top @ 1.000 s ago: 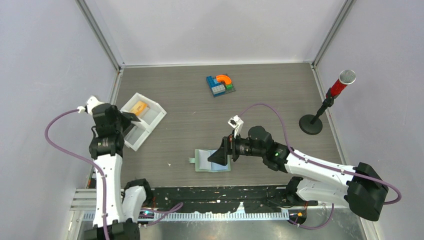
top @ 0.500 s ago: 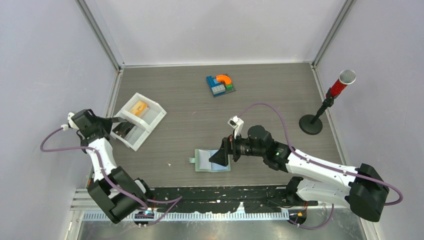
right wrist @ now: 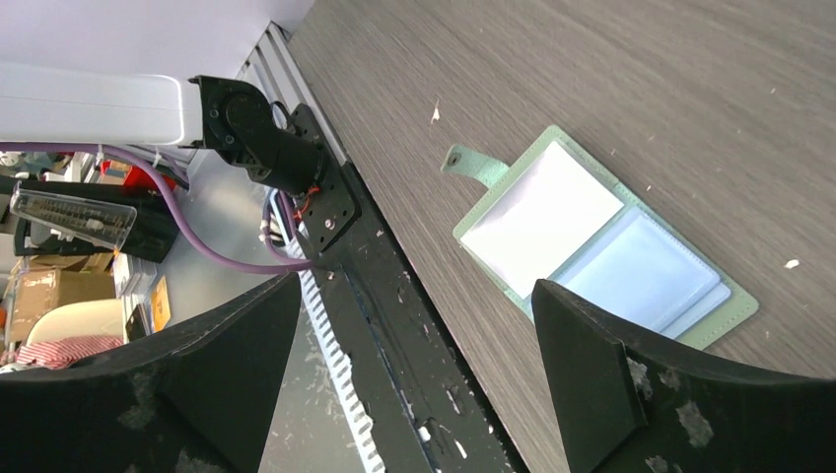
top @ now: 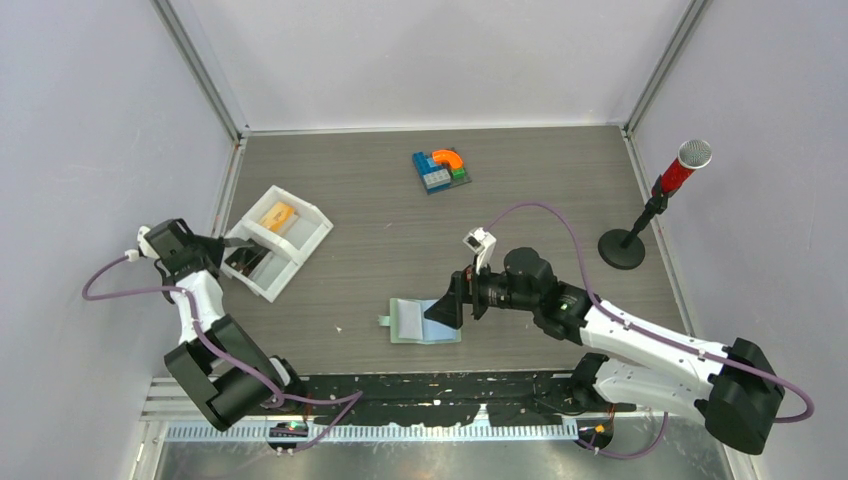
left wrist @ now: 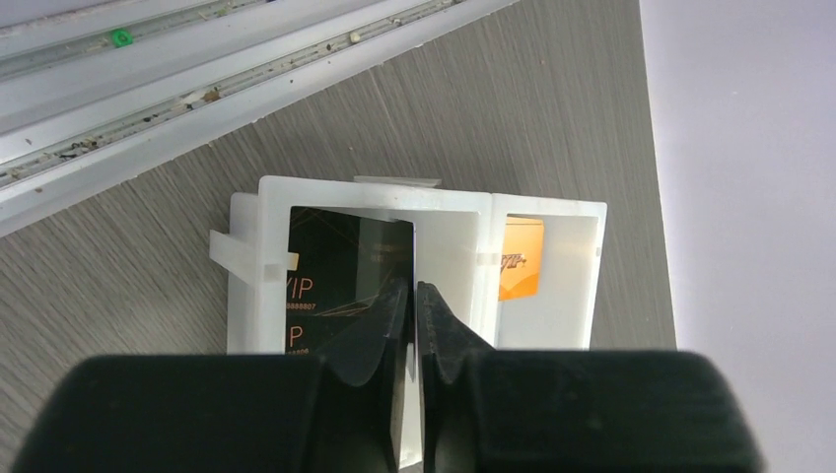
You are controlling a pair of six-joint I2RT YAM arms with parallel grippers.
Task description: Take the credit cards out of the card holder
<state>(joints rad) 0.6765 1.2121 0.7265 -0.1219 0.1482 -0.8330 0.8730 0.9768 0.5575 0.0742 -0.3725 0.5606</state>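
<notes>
Standing at the near edge of a grey wood-grain tabletop [top: 380, 230], you see two robot arms reaching out over it. The left hand [top: 236, 256] is at the left edge, over a white two-compartment tray [top: 300, 240]. Its fingers [left wrist: 380, 330] are pressed almost together on the edge of a black credit card [left wrist: 335, 266] with gold "VIP" lettering. The card stands tilted in the tray's nearer compartment. An orange credit card [top: 278, 215] lies in the farther compartment, apart from the hand.

The card holder [top: 425, 322] lies open and flat near the middle of the near edge. It is sage green, with pale blue see-through sleeve pages facing up and a small closure tab [right wrist: 468, 163] sticking out toward the left edge. In the wrist view, the left page looks white and the right page looks blue. No card can be made out in the sleeves.

The right hand [top: 445, 312] hangs over the right side of the holder. Its two black fingers [right wrist: 592, 374] are spread wide and grip nothing. It does not touch the pages.

A blue, orange and green toy block cluster [top: 441, 170] sits near the middle of the far edge. A red microphone [top: 682, 168] on a black round-based stand rises by the right edge, well apart from both hands.
</notes>
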